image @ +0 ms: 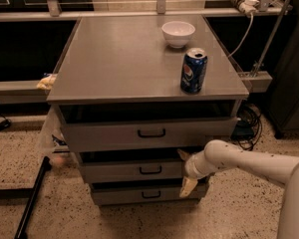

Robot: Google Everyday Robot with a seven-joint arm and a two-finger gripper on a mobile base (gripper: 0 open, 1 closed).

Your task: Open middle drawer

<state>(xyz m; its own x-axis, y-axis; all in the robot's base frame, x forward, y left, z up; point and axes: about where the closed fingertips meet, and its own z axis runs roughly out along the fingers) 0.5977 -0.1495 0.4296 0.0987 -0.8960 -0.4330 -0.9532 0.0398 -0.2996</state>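
Note:
The middle drawer [129,171] is a grey metal front with a small black loop handle [150,170], between a taller top drawer [109,134] and a shorter bottom drawer [119,195]. A dark gap shows above its front. My gripper [185,171] is at the right end of the middle drawer front, on a white arm [249,162] coming in from the right. It is open: one pale fingertip [182,155] sits by the drawer's upper edge, the other [188,187] by its lower edge. It is well right of the handle.
On the grey cabinet top [114,59] stand a blue Pepsi can [193,69] near the right front edge and a white bowl [178,33] at the back. A black bar [32,198] lies on the speckled floor at left. Cables [246,121] hang at right.

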